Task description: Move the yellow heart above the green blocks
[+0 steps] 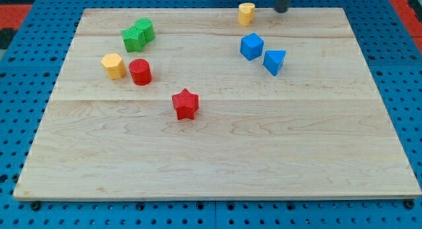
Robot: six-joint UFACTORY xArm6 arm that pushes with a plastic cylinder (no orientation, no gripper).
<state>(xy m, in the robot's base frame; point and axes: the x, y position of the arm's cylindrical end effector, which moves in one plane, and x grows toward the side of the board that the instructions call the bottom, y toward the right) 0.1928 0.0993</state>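
The yellow heart (246, 13) stands near the top edge of the wooden board, right of centre. Two green blocks (138, 33) sit touching each other at the upper left. My tip (281, 10) is at the top edge, just to the right of the yellow heart, with a small gap between them. Only the rod's lower end shows; the rest is cut off by the view's top.
A yellow hexagonal block (113, 65) and a red cylinder (140, 72) sit below the green blocks. A red star (186, 103) lies near the centre. A blue cube (251, 46) and a blue triangular block (274, 61) sit below the heart. The wooden board (217, 163) lies on a blue pegboard.
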